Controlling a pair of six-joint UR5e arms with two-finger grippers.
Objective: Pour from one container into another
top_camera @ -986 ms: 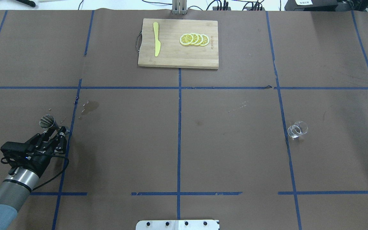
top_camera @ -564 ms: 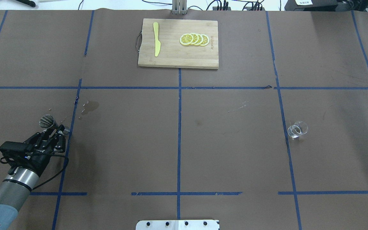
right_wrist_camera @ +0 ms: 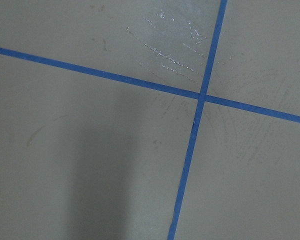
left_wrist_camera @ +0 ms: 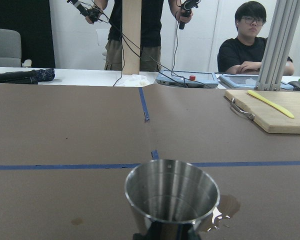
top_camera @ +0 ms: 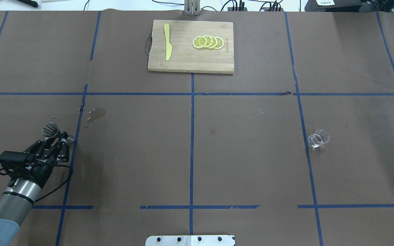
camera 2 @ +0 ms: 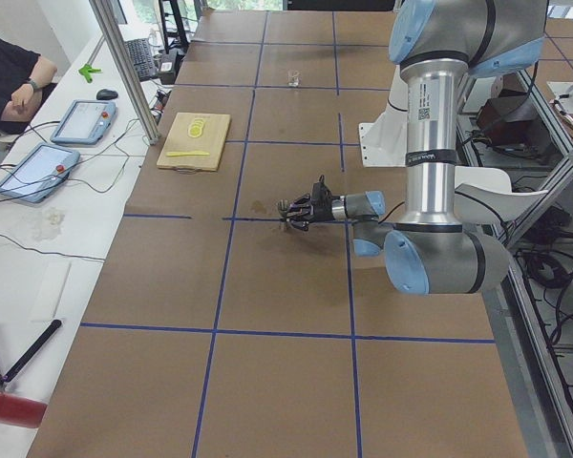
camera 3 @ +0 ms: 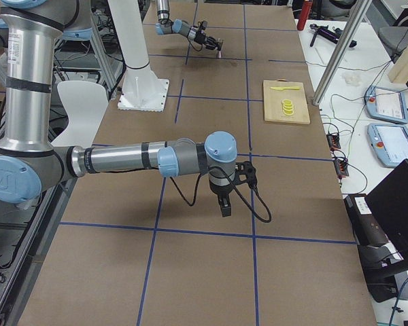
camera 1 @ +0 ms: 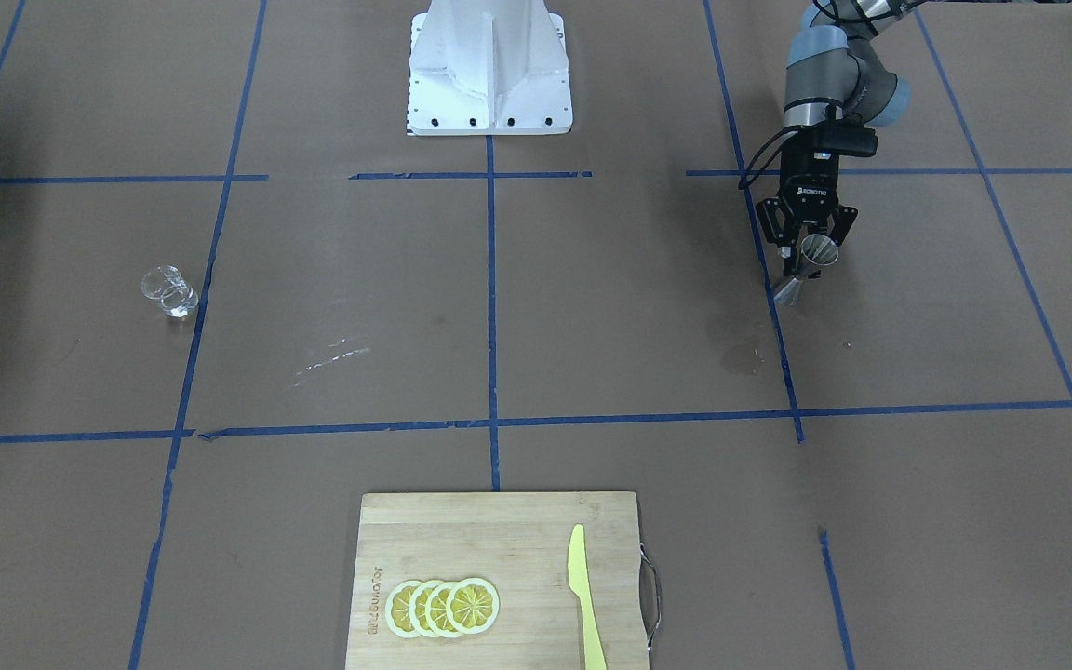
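Note:
The steel jigger (top_camera: 51,130) stands upright on the table's left side and fills the bottom centre of the left wrist view as the jigger (left_wrist_camera: 171,192). My left gripper (top_camera: 62,138) lies level with the table, partly open, its fingers spread on either side of the jigger (camera 1: 817,251) near the waist. The clear glass cup (top_camera: 318,138) stands alone far to the right, also seen as the cup (camera 1: 168,290). My right gripper (camera 3: 224,204) shows only in the exterior right view, low over bare table; whether it is open or shut I cannot tell.
A wooden cutting board (top_camera: 190,65) at the far middle carries a yellow knife (top_camera: 167,46) and several lemon slices (top_camera: 208,42). A wet stain (top_camera: 97,113) marks the paper beyond the jigger. The robot's base plate (top_camera: 190,240) sits at the near edge. Operators stand beyond the table.
My left gripper has barely moved. The jigger and the glass cup have stayed where they were.

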